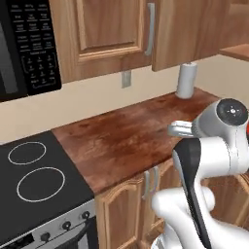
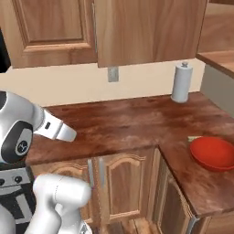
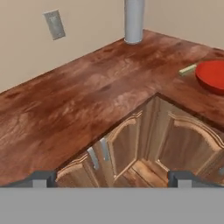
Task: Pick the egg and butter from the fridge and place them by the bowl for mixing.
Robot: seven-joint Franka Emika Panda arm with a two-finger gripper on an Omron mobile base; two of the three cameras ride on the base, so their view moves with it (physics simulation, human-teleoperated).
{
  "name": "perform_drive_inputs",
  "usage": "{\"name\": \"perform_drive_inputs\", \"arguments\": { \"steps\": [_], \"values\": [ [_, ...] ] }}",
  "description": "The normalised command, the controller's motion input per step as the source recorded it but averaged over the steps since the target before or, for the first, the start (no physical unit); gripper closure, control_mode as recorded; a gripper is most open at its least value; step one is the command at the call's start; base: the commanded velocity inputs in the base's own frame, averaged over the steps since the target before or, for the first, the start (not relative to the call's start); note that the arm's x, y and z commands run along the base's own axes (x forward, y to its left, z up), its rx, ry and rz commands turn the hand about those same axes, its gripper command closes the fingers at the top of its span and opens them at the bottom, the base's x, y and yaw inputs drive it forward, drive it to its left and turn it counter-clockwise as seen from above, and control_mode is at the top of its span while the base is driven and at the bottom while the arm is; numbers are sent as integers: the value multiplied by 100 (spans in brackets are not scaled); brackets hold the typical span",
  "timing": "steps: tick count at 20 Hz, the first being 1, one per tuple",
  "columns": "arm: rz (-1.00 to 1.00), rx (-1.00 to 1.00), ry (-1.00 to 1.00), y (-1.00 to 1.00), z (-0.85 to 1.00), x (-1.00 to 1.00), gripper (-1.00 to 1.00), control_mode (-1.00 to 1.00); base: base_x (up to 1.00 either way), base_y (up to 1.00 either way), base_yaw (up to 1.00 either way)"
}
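Fingers (image 3: 112, 177) spread wide and empty over the table (image 3: 78, 105); the butter (image 3: 188, 68) lies touching the bowl (image 3: 213, 75), while the egg, judged fragile and slippery, wants a gentle mid-girth grip.

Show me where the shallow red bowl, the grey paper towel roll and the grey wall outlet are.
shallow red bowl (image 2: 214, 153): right base view, inner floor.
grey paper towel roll (image 2: 181, 84): right base view, middle of its side.
grey wall outlet (image 3: 54, 24): hand view, plate centre.
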Motion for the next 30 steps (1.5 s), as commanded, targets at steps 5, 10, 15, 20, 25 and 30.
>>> {"name": "perform_drive_inputs", "arguments": {
  "steps": [5, 10, 15, 20, 25, 30],
  "values": [
    [0, 0, 0, 0, 0, 0, -100, 100, 0, 10, 99],
    [0, 0, 0, 0, 0, 0, -100, 100, -6, 78, 71],
    [0, 0, 0, 0, 0, 0, -100, 100, 28, 100, 13],
    [0, 0, 0, 0, 0, 0, -100, 100, 61, 100, -4],
    [0, 0, 0, 0, 0, 0, -100, 100, 51, 100, -8],
    [0, 0, 0, 0, 0, 0, -100, 100, 14, 100, -5]
  ]
}}
